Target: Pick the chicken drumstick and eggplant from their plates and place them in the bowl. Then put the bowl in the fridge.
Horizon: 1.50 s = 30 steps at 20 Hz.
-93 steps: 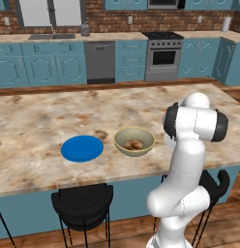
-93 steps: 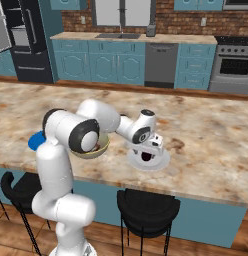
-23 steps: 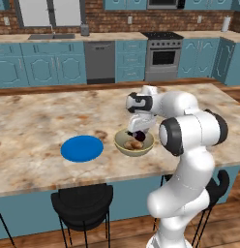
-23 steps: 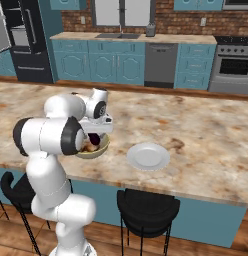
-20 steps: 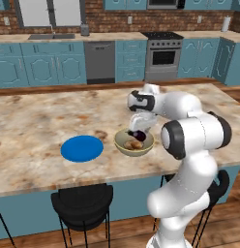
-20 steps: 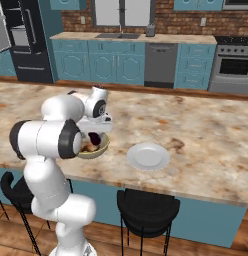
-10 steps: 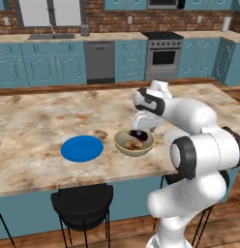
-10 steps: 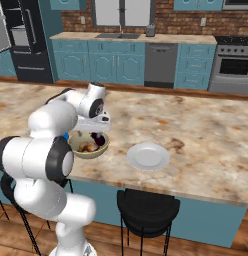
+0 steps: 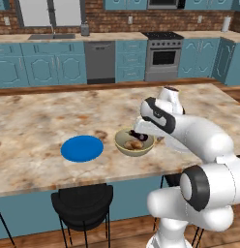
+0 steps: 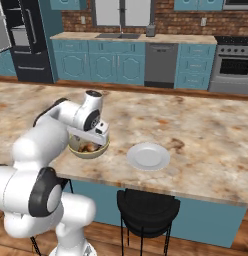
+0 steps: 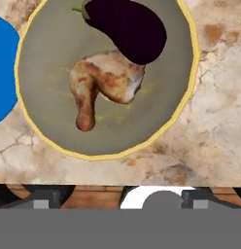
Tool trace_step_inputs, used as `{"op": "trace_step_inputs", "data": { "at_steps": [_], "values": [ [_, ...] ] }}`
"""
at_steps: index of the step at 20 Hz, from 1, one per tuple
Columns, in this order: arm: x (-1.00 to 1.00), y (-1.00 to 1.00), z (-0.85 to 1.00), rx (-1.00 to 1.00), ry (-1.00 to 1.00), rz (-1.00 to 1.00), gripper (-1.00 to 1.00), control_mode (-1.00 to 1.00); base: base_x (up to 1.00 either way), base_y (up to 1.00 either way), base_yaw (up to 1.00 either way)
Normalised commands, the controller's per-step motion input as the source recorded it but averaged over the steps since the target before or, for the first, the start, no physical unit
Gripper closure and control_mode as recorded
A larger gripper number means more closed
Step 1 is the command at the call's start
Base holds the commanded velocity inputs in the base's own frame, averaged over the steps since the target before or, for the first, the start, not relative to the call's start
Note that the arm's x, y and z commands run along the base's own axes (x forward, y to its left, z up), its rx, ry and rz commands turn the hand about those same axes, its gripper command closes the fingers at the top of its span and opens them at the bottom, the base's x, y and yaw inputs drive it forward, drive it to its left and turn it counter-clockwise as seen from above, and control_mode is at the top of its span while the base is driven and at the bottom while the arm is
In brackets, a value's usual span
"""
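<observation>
The hand hangs just above the bowl, its fingers spread wide and holding nothing. Seen from the hand camera, the bowl lies straight below, and both foods are already inside it. The drumstick rests near the middle of the bowl floor, its thin bone end pointing toward the bottom of that view. The eggplant lies against the drumstick's thick end, reaching toward the bowl's far wall.

The bowl stands near the front edge of the surface, roughly midway along it. The blue plate sits just beside it on one side, bare, and the pale plate near it on the other side, also bare.

So the loading looks done, and what is left is to carry the bowl to the fridge, which stands well apart, beyond the far corner of the surface. The relation that matters next is the hand to the rim: the hand is centred over the bowl's inside, so it would probably have to shift sideways until one finger stands inside the wall and one outside before it closes.
</observation>
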Motion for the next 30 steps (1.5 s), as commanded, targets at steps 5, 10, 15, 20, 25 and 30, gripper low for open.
{"op": "trace_step_inputs", "data": {
  "at_steps": [5,10,15,20,25,30],
  "values": [
    [-0.02,0.01,-0.09,0.00,0.15,-0.56,-1.00,-1.00,0.00,0.00,0.00],
    [0.09,0.06,-0.20,0.04,0.13,-0.43,-1.00,-1.00,0.00,0.00,0.00],
    [0.03,0.05,-0.28,0.15,0.10,-0.09,-1.00,-1.00,0.00,0.00,0.00],
    [0.21,0.12,-0.30,0.11,-0.02,-0.01,-1.00,-1.00,0.00,0.00,0.00],
    [0.20,0.08,-0.31,0.00,-0.12,-0.07,-1.00,-1.00,0.00,0.00,0.00],
    [0.22,0.02,-0.27,-0.02,-0.13,-0.09,-1.00,-1.00,0.00,0.00,0.00]
  ]
}}
